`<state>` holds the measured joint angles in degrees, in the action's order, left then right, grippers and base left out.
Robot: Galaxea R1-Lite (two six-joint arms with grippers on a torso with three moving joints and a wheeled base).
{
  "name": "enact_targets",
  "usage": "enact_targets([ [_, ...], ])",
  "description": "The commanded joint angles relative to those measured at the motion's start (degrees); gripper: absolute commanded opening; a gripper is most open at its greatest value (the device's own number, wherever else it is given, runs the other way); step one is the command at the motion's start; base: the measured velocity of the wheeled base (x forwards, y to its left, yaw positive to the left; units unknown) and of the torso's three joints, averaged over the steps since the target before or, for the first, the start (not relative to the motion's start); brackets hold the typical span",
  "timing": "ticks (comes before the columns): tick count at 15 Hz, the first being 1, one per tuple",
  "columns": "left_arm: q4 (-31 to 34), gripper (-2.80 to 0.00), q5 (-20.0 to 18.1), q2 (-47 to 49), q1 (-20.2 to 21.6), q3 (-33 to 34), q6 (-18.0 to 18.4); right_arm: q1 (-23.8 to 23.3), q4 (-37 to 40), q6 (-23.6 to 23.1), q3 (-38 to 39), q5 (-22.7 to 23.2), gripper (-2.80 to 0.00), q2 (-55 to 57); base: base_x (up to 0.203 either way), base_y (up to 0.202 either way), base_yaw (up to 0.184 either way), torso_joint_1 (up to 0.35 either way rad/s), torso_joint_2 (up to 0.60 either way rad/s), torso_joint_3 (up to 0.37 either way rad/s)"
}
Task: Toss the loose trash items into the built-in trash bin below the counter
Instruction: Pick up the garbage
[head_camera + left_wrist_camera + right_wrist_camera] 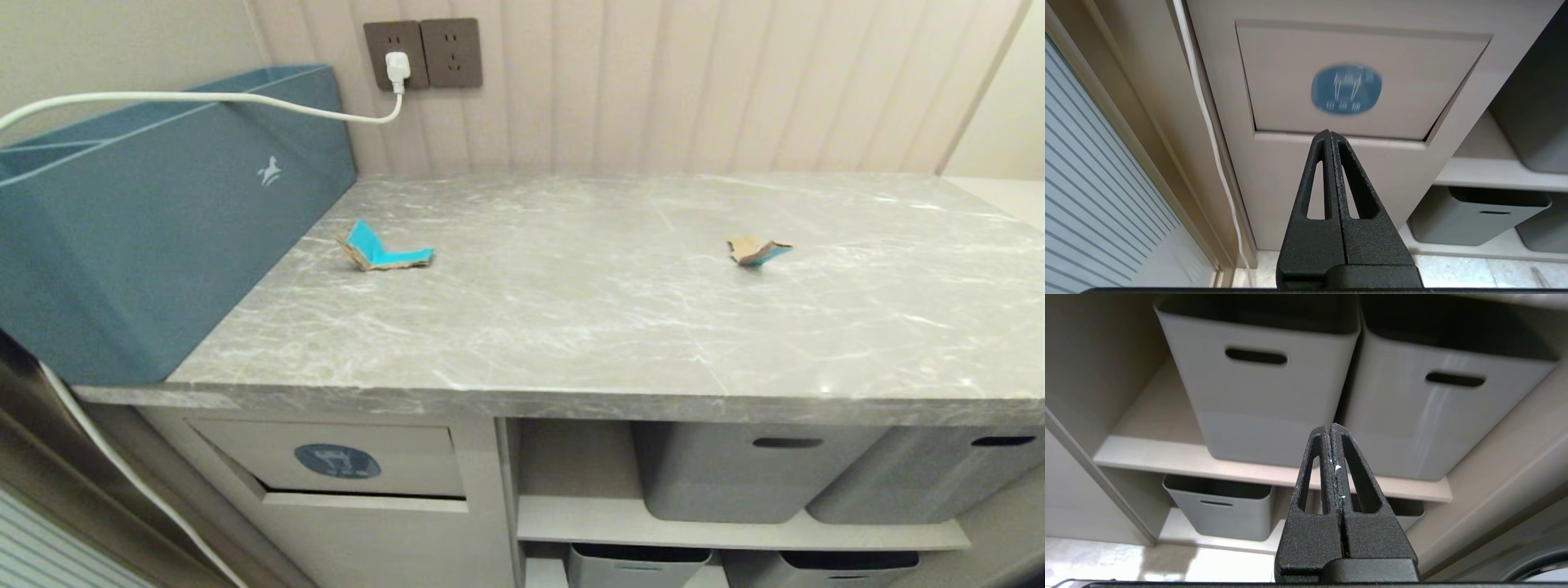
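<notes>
Head view: two turquoise cardboard scraps on counter (620, 327), one (382, 249) near left edge by teal box (147, 229), other (758, 250) right of centre. Trash bin flap (343, 461) closed below counter's left end. Left gripper (1329, 134) and right gripper (1329, 428) clenched, empty, low before cabinet. Step: pre-grasp; next needs raise, open, reach.

Evenly, softly lit; faint glare on the worktop (620, 310); blurred blue sticker (1346, 88); mild shade inside the shelves (1167, 412).
</notes>
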<state>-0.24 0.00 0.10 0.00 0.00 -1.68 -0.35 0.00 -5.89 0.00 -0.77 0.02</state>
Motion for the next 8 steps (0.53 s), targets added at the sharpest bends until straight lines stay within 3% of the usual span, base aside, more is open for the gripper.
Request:
enact_targets([
  [1,-0.02,-2.8,0.0,0.08,0.0,0.09,-0.08,0.0,-0.02,-0.07,0.09,-0.02,-2.8,0.06,0.0,0.0,0.0,0.213,-0.5,-0.276],
  [8,-0.02,-2.8,0.09,0.08,0.0,0.09,-0.25,0.0,0.0,0.0,0.09,-0.02,-2.8,-0.02,0.0,0.0,0.0,0.236,-0.51,-0.283],
])
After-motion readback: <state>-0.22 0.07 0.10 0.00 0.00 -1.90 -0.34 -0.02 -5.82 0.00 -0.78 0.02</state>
